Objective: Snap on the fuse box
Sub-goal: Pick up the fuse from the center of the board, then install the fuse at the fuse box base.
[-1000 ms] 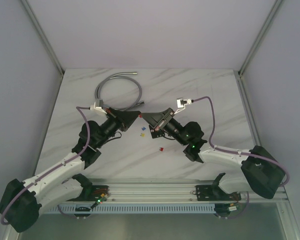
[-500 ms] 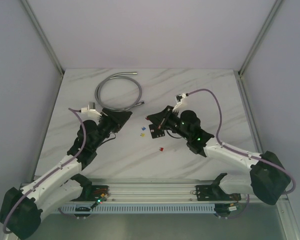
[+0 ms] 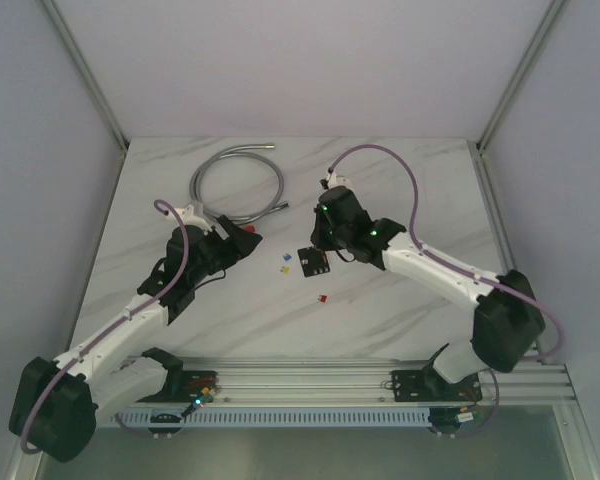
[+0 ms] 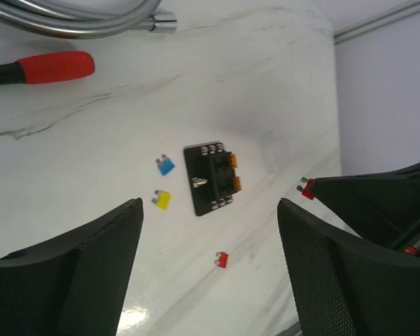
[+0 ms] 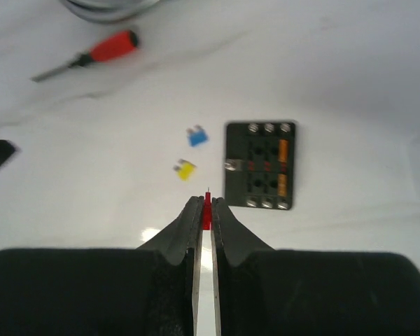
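The black fuse box point(image 3: 315, 262) lies flat on the marble table, with two orange fuses in its slots point(image 4: 211, 179) point(image 5: 260, 165). My right gripper point(image 5: 207, 204) is shut on a small red fuse point(image 5: 207, 212) and hangs above the box's back edge. Its tip with the red fuse also shows at the right of the left wrist view point(image 4: 306, 187). My left gripper point(image 4: 210, 210) stands wide open with nothing between its fingers, off to the left of the box point(image 3: 248, 240).
Loose blue point(image 4: 166, 166), yellow point(image 4: 162, 200) and red point(image 4: 222, 260) fuses lie around the box. A red-handled screwdriver point(image 4: 56, 66) and a coiled metal hose point(image 3: 235, 185) lie farther back left. A faint clear cover point(image 4: 273, 150) rests right of the box.
The two grippers met tip to tip a second ago. The left one has opened and drawn back left. The right arm swung round with the red fuse to above the fuse box.
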### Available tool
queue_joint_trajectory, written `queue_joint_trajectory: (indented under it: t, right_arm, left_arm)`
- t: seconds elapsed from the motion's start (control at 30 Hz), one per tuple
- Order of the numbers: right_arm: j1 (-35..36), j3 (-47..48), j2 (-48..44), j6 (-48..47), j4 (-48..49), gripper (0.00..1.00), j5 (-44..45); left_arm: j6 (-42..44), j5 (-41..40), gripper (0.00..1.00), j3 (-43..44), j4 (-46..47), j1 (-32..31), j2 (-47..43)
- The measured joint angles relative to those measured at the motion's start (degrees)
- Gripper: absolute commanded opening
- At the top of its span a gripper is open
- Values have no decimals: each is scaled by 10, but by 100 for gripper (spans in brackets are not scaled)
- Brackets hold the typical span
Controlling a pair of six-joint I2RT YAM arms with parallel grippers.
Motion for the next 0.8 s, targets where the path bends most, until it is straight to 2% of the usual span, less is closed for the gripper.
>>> queue_joint_trajectory:
  t: [0.2,0.47,0.8]
  right_arm:
    - [0,77,101,-37,-112,0,38]
    - [0,155,182,-61,-183,0,57]
    - [0,219,263,-80,-201,0,66]
  left_arm:
    - [65,0,100,15,-35,11,24]
    - [116,0,100,17,-57,28,41]
    - [139,17,100,25,-65,30,78]
